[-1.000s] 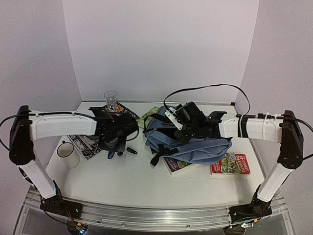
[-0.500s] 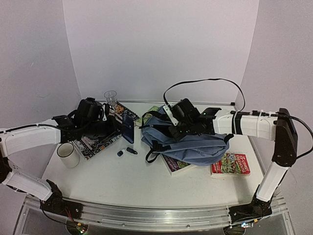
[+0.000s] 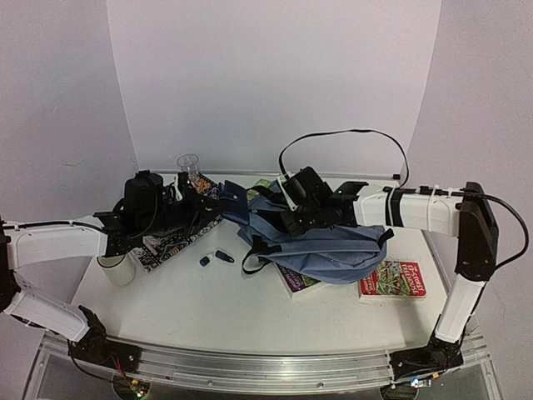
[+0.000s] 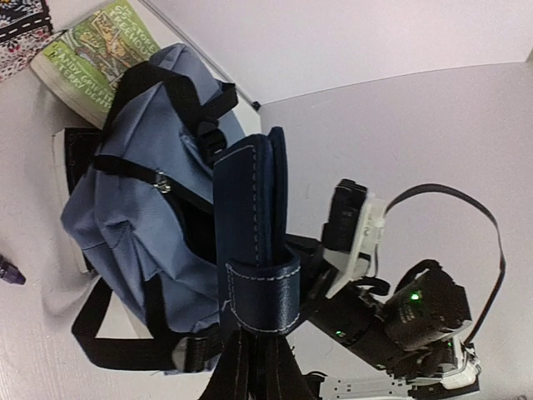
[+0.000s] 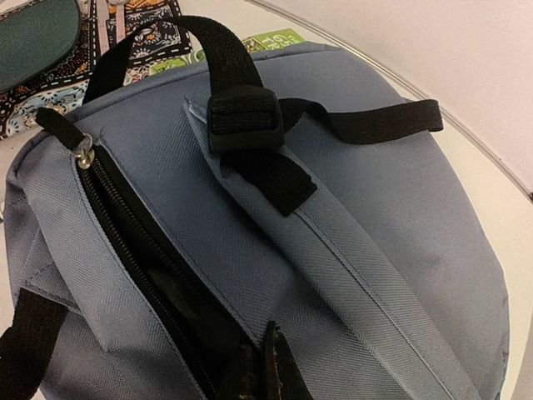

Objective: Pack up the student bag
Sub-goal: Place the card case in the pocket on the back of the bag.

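Note:
The student bag (image 3: 341,243) is a grey-blue backpack with black straps, lying right of the table's middle with its zipper open (image 5: 125,250). My right gripper (image 3: 268,218) is shut on the fabric edge of that opening (image 5: 268,367). My left gripper (image 3: 214,206) is shut on a flat navy case (image 4: 254,208) with white stitching and a loop band. The case stands upright just left of the bag's opening (image 3: 231,198). The bag takes up the left part of the left wrist view (image 4: 137,208), with the right arm's wrist (image 4: 358,250) behind the case.
A white mug (image 3: 117,268) and a patterned book (image 3: 166,240) lie under my left arm, a glass beaker (image 3: 188,164) behind. Two small dark items (image 3: 213,258) lie in front. A green book (image 4: 87,54) sits behind the bag, one book (image 3: 293,282) under it, a red book (image 3: 393,279) at right.
My left arm drew back and swung its gripper right, carrying the navy case up to the bag. My right gripper pulled the bag's open edge to the left.

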### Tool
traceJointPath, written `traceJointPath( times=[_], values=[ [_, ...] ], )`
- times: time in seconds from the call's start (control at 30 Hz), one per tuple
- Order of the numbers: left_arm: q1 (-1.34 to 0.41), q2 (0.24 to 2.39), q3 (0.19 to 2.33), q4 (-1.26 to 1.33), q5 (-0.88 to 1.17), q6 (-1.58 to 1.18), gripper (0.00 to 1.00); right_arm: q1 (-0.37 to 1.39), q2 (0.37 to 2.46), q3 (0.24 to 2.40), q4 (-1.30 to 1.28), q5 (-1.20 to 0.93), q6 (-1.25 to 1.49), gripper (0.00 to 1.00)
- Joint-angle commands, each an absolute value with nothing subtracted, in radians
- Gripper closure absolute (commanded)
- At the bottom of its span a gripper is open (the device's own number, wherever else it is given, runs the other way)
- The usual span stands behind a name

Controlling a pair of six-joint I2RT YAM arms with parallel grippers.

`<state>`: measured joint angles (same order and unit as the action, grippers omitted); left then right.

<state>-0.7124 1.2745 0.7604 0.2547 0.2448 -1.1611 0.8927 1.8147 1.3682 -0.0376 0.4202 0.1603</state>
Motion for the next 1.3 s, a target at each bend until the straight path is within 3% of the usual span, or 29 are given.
traceJointPath(
  times=[0.0,0.47,1.27],
  values=[
    [-0.709,1.251,0.734,0.468,0.273,-1.287,1.0,0.9,1.837,1.427,0.012,0.445,0.214,1.0],
    [-0.848,1.421,0.713,0.625,0.181,-1.47,1.0,0.9,1.799,1.435,0.025,0.356,0.27,1.0],
    [-0.865,1.686,0.744,0.941,0.155,-1.56,1.0,0.9,1.7,1.363,0.1,0.228,0.21,1.0]
  ],
)
